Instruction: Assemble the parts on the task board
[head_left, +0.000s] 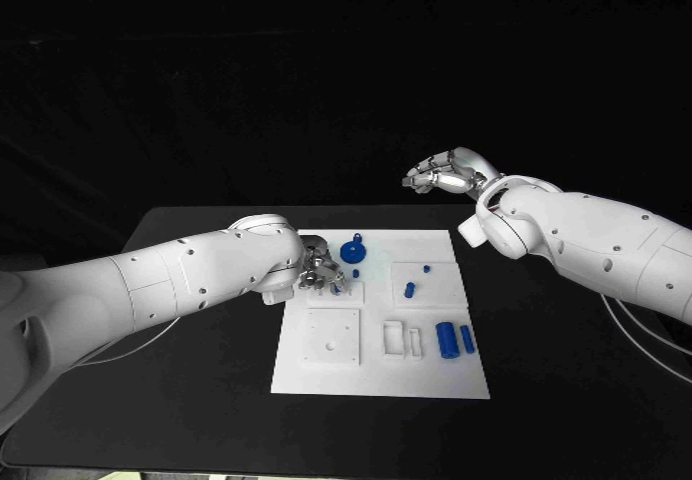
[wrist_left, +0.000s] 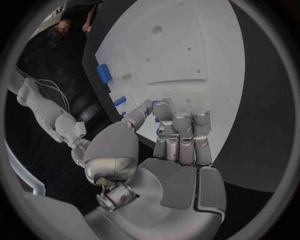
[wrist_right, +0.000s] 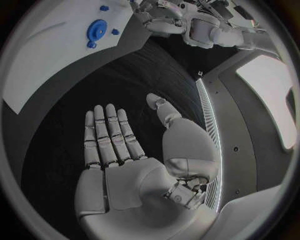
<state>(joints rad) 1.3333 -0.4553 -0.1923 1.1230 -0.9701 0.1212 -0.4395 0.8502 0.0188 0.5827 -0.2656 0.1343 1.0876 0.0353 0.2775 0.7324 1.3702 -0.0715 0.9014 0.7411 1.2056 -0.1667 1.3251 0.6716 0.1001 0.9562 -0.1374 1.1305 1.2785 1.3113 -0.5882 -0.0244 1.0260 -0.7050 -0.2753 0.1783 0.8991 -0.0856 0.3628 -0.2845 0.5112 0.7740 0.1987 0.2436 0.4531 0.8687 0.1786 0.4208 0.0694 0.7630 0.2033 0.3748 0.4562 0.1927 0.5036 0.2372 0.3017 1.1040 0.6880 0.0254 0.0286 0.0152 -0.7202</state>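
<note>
L silver hand (head_left: 320, 270) pinching small blue plastic part (head_left: 336, 290) over white task board (head_left: 433, 380) | R silver hand (wrist_right: 134, 165) fingers straight, together, holding nothing | risk: part tilts, jams if misaligned

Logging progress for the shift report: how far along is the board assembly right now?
Early stage. Done: nothing clearly seated. The blue disc rests on the task board. In hand: the left hand works at a small blue part, grip unclear. Left: two blue cylinders lie loose; the right hand is open, away from the board.
</note>
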